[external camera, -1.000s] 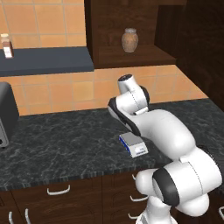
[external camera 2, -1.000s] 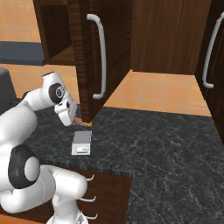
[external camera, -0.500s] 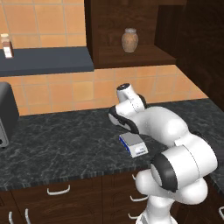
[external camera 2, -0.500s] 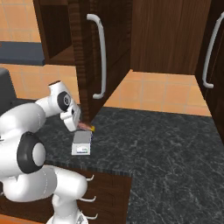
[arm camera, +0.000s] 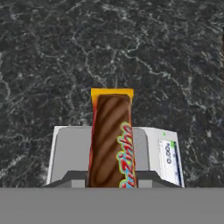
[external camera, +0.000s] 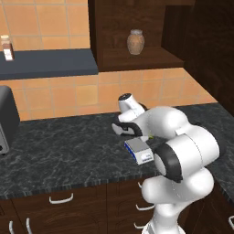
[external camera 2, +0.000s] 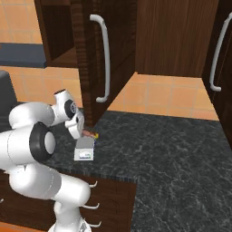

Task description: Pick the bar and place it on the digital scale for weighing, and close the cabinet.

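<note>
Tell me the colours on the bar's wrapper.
Brown with a yellow end, red edges and lettering on the bar; clearest in the hand view.

base views flanking; hand view downward

The worktop is dark speckled stone. The digital scale rests flat on it, directly beneath the fingers. A dark appliance stands on it well apart.

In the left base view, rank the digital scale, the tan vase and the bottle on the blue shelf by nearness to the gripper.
1. digital scale: on the counter, directly below the gripper.
2. tan vase: in the open cabinet above the counter.
3. bottle: far left, on the blue shelf.
</note>
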